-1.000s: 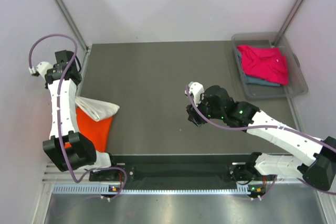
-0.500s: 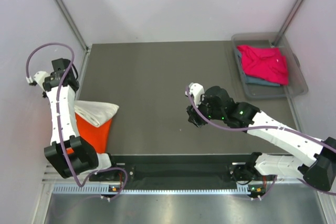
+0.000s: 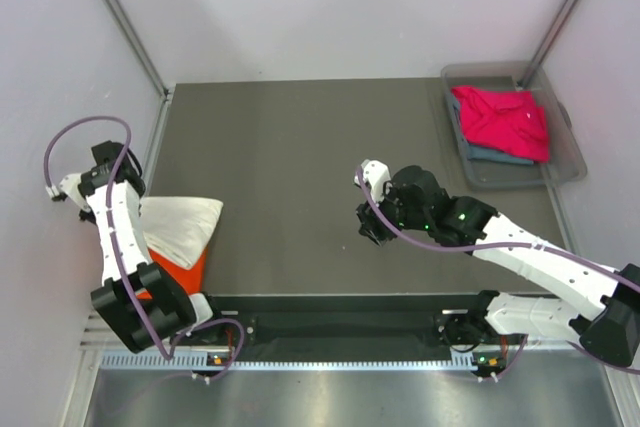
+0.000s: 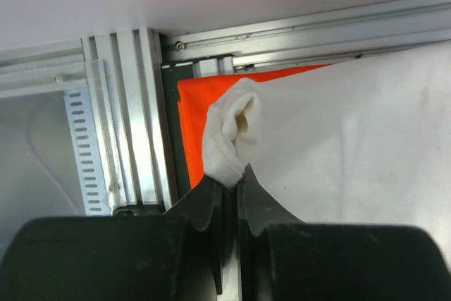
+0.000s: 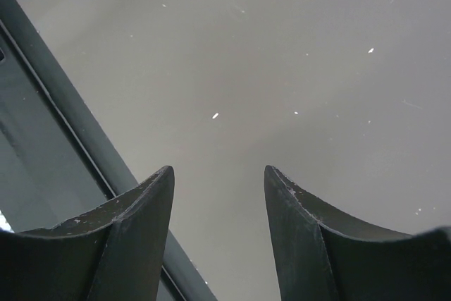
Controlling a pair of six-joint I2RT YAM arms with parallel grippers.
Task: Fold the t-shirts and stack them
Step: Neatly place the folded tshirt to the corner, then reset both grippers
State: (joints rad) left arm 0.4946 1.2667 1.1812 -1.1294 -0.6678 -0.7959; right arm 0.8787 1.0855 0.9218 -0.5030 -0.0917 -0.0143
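Observation:
The cream-white t-shirt lies folded on top of the bright orange t-shirt at the table's near left edge. My left gripper is shut on a bunched corner of the cream-white t-shirt. In the left wrist view the gripper pinches that fold, with the orange t-shirt showing beneath. My right gripper is open and empty over bare table, as the right wrist view also shows. A magenta-pink t-shirt lies on a grey-blue one in the bin.
A clear plastic bin stands at the back right corner of the dark table. An aluminium frame rail runs along the table's left edge, close to the left gripper. Grey walls enclose the table.
My left arm has swung toward the near left, drawing the cream-white t-shirt's corner with it, so the shirt now covers more of the orange one. The right arm has not moved.

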